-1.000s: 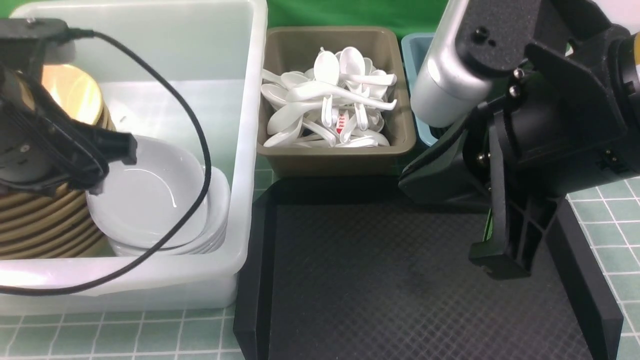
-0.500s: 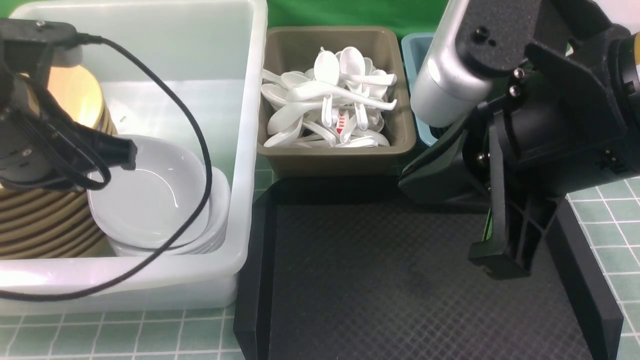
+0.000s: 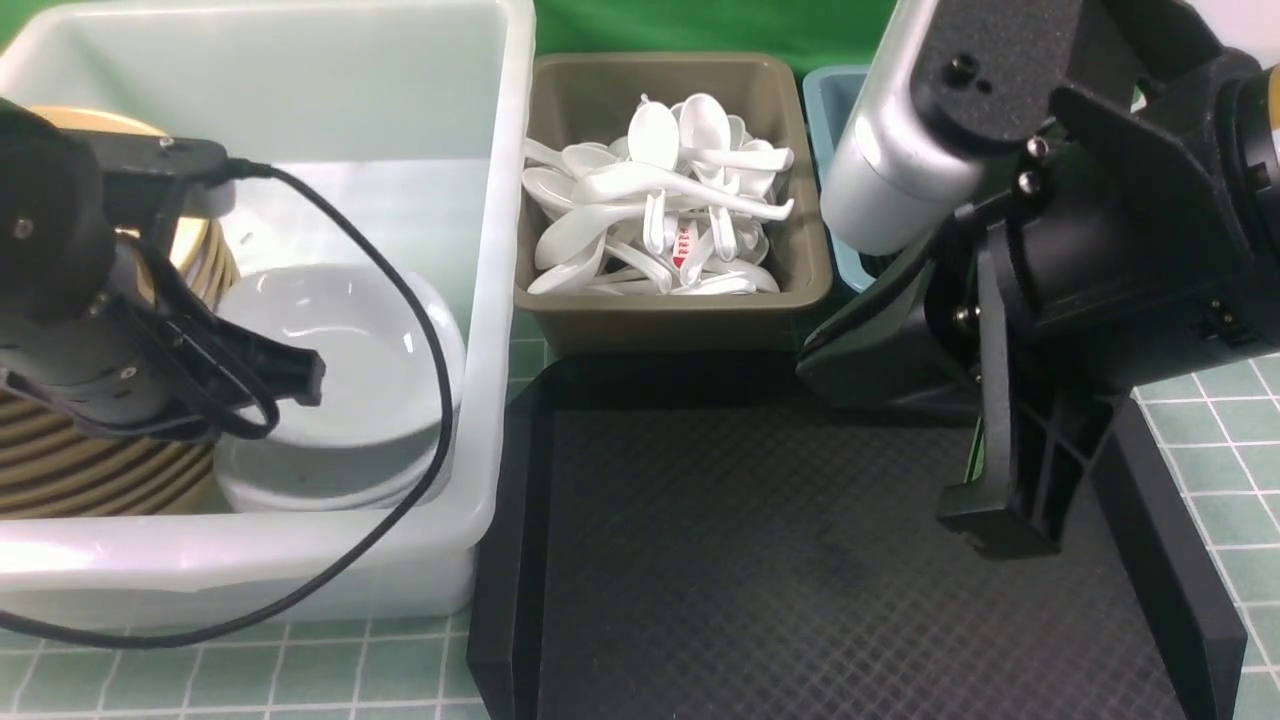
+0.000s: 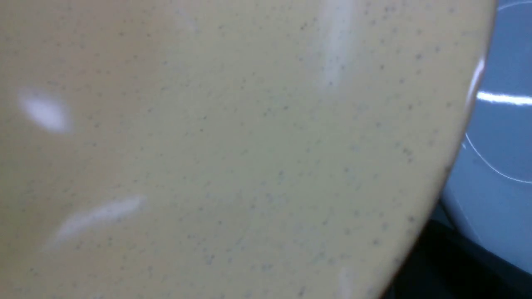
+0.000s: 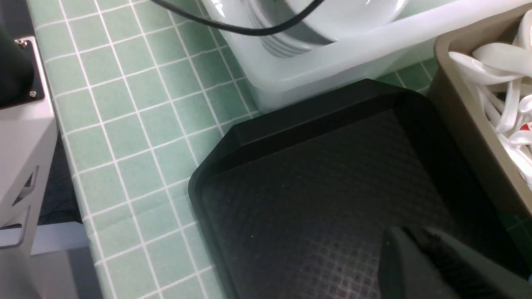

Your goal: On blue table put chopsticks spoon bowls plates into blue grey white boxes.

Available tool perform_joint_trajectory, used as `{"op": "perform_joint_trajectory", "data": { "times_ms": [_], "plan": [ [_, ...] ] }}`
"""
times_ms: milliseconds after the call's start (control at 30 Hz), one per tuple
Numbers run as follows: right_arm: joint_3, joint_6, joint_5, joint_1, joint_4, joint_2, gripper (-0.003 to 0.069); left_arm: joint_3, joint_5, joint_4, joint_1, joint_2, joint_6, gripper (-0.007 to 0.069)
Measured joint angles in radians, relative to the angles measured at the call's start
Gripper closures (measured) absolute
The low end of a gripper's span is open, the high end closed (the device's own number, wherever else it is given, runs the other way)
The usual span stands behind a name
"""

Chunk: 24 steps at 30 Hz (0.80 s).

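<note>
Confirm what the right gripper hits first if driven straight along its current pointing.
Likely the black tray floor: the right gripper points down at it, nothing visible between them. Depth of the gap is unclear.

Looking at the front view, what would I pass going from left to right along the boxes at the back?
tan plates → white bowls, both inside the white box → grey box heaped with spoons → blue box
</note>
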Motion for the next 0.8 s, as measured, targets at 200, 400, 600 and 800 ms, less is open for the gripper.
{"op": "perform_joint_trajectory", "data": {
  "times_ms": [200, 400, 600, 800],
  "plan": [
    [0.000, 0.000, 0.000, 0.000, 0.000, 0.000, 0.0571, -0.010, 0.018, -0.076, 0.001, -0.033, 0.049, 0.0637],
    [0.000, 0.000, 0.000, 0.000, 0.000, 0.003, 0.0571, -0.122, 0.187, -0.105, 0.001, -0.133, 0.101, 0.0636],
    [0.000, 0.000, -0.001, 0.000, 0.000, 0.020, 0.0569, -0.239, 0.232, -0.119, 0.001, -0.184, 0.132, 0.0636],
    [0.000, 0.000, -0.002, 0.000, -0.001, 0.021, 0.0566, -0.260, 0.105, -0.129, 0.001, -0.146, 0.229, 0.0636]
  ]
}}
